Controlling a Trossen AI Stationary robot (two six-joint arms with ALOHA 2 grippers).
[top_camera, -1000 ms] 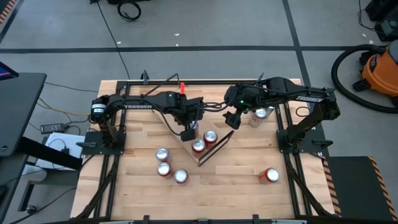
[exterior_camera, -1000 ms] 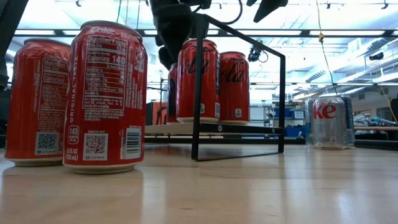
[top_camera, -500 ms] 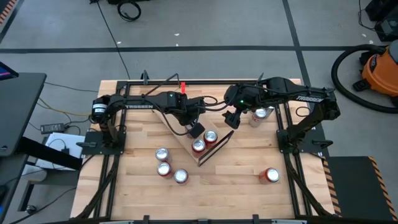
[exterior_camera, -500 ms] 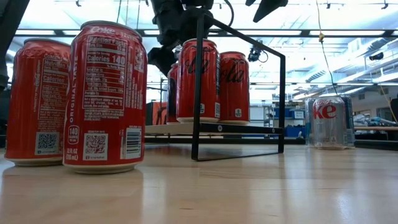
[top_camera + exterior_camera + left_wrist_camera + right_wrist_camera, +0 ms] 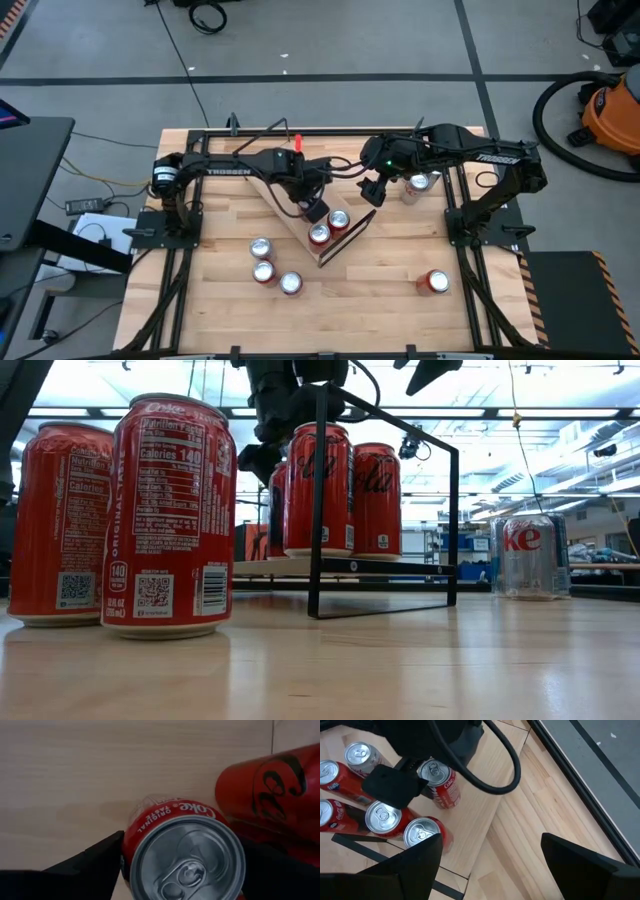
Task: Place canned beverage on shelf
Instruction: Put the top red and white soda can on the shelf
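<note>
The shelf, a light-wood plank (image 5: 482, 807) with a black wire frame (image 5: 385, 510) at its end, lies slantwise mid-table (image 5: 300, 228). Two red cans (image 5: 318, 235) (image 5: 338, 220) stand on it beside the frame. My left gripper (image 5: 316, 209) is above the plank, closing on a third red can (image 5: 185, 855), which also shows in the right wrist view (image 5: 439, 782). My right gripper (image 5: 370, 190) hangs open and empty above the table, just beyond the shelf's far right corner. My left gripper has the can's side wall near its top rim (image 5: 127, 852) between its two fingers, one finger (image 5: 95, 867) on each side. The fingers point down from above. The can stands upright with its bottom on the plank (image 5: 278, 552).
Two red cans (image 5: 261, 247) (image 5: 264, 272) (image 5: 291, 284) and one silver can stand near the table's front left, and one red can (image 5: 433, 282) stands at the front right. A silver can (image 5: 415, 185) stands at the far right, near my right arm. Black rails edge the table.
My left gripper has turned and closed a little. The can between its fingers stays upright on the plank.
</note>
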